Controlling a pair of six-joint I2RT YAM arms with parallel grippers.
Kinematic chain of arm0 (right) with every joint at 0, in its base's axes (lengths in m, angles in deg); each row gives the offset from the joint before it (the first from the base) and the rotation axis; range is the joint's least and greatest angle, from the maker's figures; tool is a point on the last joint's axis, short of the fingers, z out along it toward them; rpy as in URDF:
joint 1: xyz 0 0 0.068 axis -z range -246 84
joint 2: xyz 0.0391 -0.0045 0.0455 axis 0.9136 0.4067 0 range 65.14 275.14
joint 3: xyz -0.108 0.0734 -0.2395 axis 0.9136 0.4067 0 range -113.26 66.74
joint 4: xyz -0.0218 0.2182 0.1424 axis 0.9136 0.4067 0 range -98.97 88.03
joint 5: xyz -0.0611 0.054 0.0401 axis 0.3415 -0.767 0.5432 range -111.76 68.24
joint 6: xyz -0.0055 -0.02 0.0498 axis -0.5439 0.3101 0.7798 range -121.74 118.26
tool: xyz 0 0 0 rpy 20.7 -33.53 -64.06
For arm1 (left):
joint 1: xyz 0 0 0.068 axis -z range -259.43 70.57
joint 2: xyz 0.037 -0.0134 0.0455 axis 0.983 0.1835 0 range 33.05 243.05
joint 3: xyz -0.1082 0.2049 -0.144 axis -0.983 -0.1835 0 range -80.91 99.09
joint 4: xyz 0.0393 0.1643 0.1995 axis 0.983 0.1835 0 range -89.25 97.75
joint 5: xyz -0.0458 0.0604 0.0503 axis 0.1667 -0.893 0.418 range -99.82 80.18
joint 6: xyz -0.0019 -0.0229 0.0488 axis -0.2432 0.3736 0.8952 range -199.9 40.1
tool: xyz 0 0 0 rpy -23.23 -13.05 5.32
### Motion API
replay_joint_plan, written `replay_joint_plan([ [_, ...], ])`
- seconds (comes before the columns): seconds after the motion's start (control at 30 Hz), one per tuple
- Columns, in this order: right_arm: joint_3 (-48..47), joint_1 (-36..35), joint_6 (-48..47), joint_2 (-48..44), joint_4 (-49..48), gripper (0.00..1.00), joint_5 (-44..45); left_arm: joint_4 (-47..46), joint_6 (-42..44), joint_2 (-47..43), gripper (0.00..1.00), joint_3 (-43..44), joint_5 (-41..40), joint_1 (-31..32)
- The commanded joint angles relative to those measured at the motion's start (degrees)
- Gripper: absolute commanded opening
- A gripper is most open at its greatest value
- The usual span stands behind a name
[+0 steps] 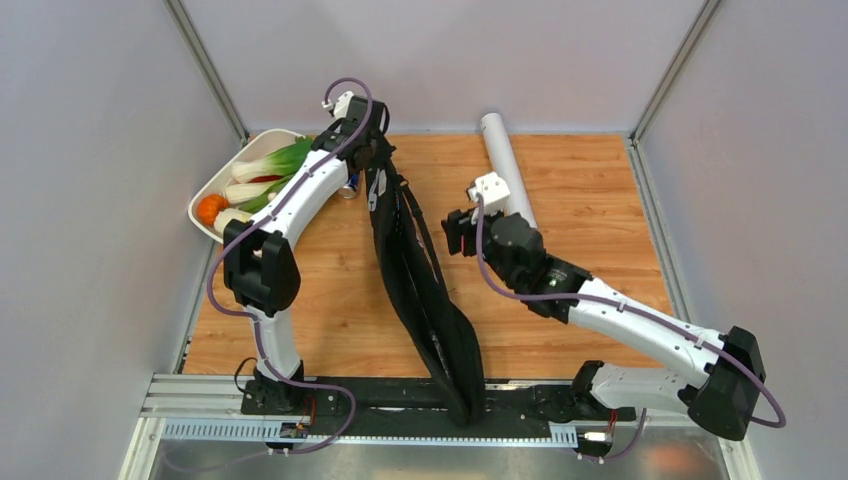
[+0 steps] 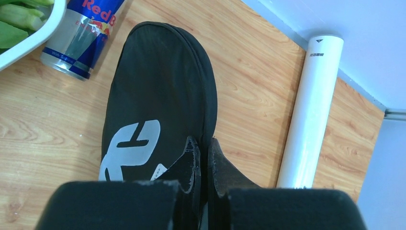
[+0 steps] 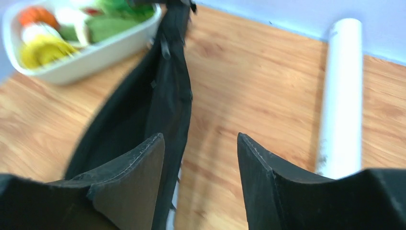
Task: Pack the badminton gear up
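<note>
Tabletop [image 1: 600, 200]: pale wood that carried everything, with both arms bolted at its near edge
Racket bag [image 1: 425, 290]: black, the largest piece of gear in sight. Its long axis ran from far, left of centre, to the near edge at centre, drifting rightward as it came near. It looked propped on its edge rather than flat, and its rounded far end bore a grey logo
Left arm [image 1: 300, 190]: stretched out to the bag's far end
Left jaws: almost together with only a slit between them, seemingly pinching the bag's fabric at that far end
Right arm [image 1: 620, 315]: angled in from the near right toward the middle
Right jaws: spread wide and holding nothing, above bare wood between bag and tube
White tube [image 1: 505, 160]: lay on the tabletop far and right of centre, long axis near to far with its far end tipped slightly left. It was just right of the right jaws and apart from the bag
Tray [image 3: 91, 57]: white, full of vegetables, in the far left corner; not gear
Can [image 2: 81, 38]: blue and silver, just beside the tray and near the bag's far end; not gear
Rackets and shuttlecocks: seen in no view; whether they sat inside the bag or tube could not be told
Deciding relation: the bag lay leftward of the right jaws. The right arm was free, and the left was occupied with the bag. A sideways shift to the left, to the bag, looked like the main need
</note>
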Motion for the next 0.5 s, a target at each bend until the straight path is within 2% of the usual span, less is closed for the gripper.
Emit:
replay_joint_plan([
  [0.0, -6.7, 4.7, 10.7, 4.8, -2.8, 0.60, -14.6, 3.2, 1.3, -0.8, 0.00, -1.8, 1.7, 0.0],
  [0.13, -10.8, 9.3, 15.3, 12.0, -4.3, 0.56, -22.2, 2.3, -0.3, -1.5, 0.00, -2.6, 2.7, 0.0],
  [0.27, -14.3, 10.9, 19.5, 18.0, -8.5, 0.52, -27.6, 1.4, -1.7, -2.2, 0.00, -3.2, 3.3, 0.0],
  [0.47, -20.4, 12.4, 22.2, 27.0, -10.7, 0.49, -29.9, 1.1, -2.8, -2.3, 0.00, -3.5, 3.8, 0.0],
])
